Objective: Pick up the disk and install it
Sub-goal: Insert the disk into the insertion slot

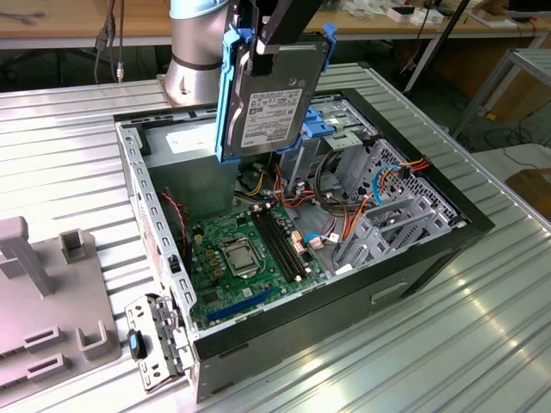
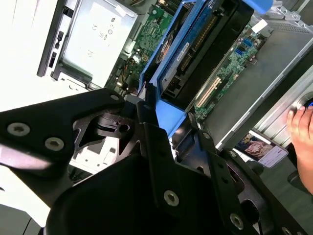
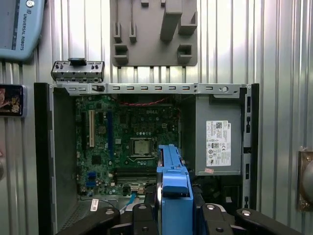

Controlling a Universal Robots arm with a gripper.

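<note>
One hand (image 1: pixel 261 43) clamped on disk (image 1: pixel 274 107), held upright above open computer case (image 1: pixel 344 344)

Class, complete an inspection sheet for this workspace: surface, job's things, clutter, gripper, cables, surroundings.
Surface: ribbed metal table under an open computer case.
Job's things: the disk in its blue carrier, held on edge above the case, not installed.
Clutter: grey fixture block and a loose metal bracket beside the case.
Gripper: shut on the disk's top edge.
Cables: red, orange and blue wires inside the case.
Surroundings: wooden bench behind; a hand in the second wrist view.
</note>
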